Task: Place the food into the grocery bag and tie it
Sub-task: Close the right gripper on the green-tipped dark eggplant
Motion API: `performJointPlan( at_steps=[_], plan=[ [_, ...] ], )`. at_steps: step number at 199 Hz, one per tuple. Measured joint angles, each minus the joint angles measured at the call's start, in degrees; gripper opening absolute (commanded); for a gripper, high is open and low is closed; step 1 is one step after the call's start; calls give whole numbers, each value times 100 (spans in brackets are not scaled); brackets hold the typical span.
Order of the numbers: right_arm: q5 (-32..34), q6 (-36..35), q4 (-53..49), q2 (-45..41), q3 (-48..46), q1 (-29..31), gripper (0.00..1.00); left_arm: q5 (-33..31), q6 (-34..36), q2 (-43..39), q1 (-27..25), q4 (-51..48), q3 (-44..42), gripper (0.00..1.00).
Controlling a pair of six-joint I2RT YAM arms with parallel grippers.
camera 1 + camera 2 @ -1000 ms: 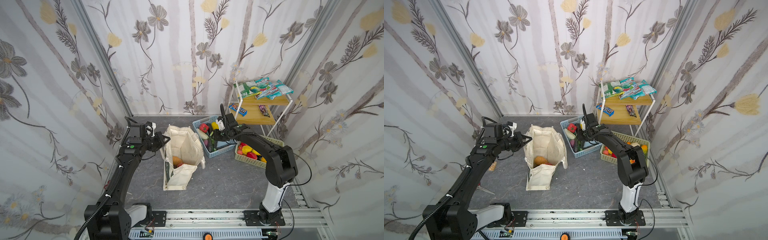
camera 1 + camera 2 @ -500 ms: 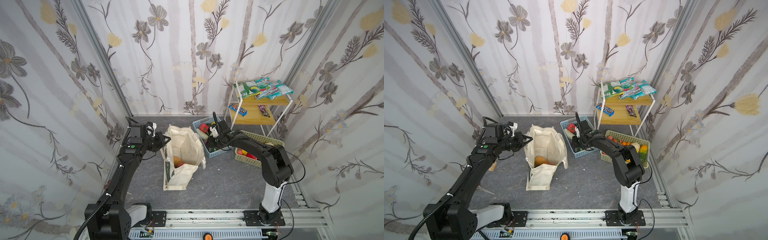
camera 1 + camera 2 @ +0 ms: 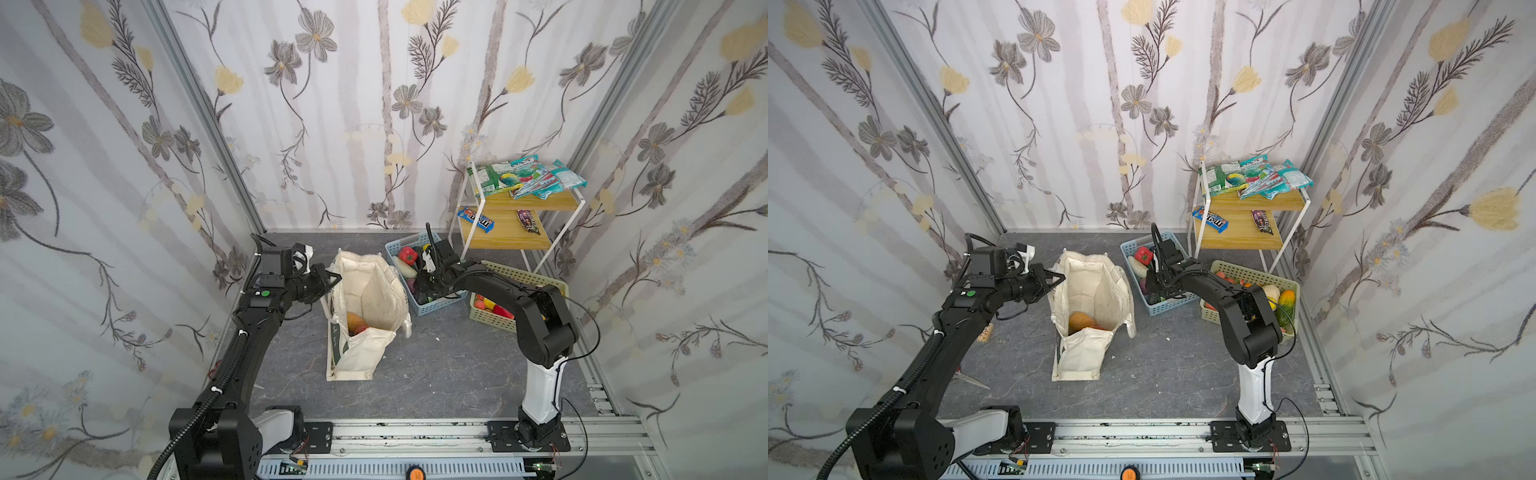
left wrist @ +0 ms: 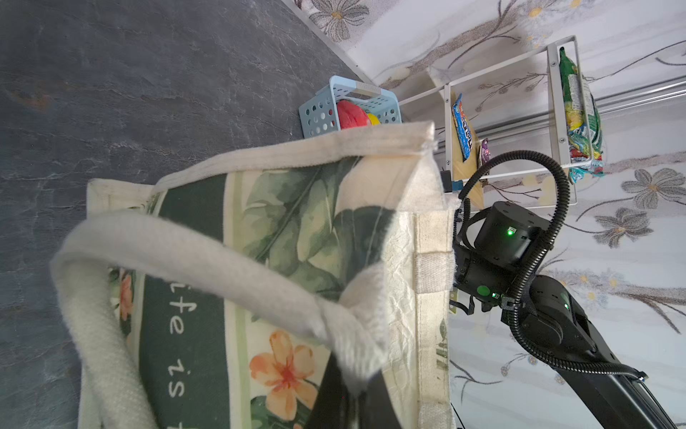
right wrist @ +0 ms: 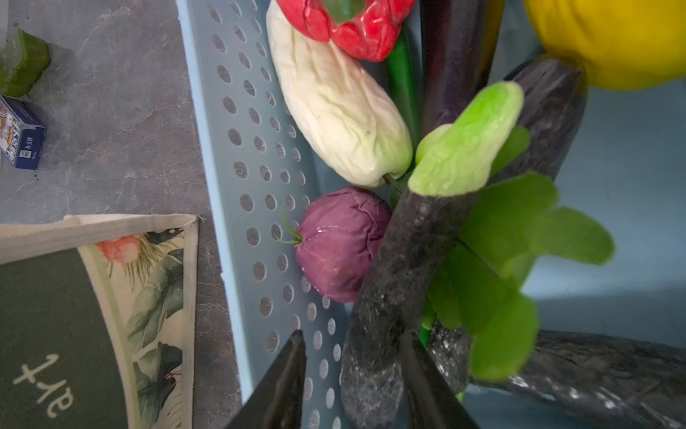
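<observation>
The grocery bag [image 3: 374,286] [image 3: 1100,282] stands open on the grey floor, with an orange-brown fruit [image 3: 354,321] [image 3: 1079,321] of the food inside. My left gripper [image 3: 332,276] [image 3: 1058,277] [image 4: 352,390] is shut on the bag's cream handle [image 4: 193,252] at the rim. My right gripper [image 3: 427,289] [image 3: 1154,289] [image 5: 354,371] is down in the blue basket [image 5: 241,185]. It is open, its jaws either side of a dark speckled vegetable [image 5: 401,260], with a gap on one side. Beside it lie a purple vegetable [image 5: 341,241], a white gourd [image 5: 337,111] and a red pepper [image 5: 352,26].
A pale yellow basket [image 3: 492,322] [image 3: 1210,316] of more toy produce sits right of the blue basket [image 3: 436,305]. A white-framed shelf [image 3: 515,226] with snack packets stands at the back right. Scissors [image 3: 969,380] lie on the floor by the left arm. A small box [image 5: 22,137] lies near the bag.
My right gripper has swung left and down into the blue basket, and its jaws have spread wider. The left gripper and the bag have stayed put.
</observation>
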Motion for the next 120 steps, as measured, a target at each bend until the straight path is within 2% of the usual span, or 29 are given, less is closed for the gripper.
performJointPlan(
  at_steps=[120],
  plan=[
    [140,107,-175,234,245,-151,44,-24,2,11,2,0,2,0]
  ],
)
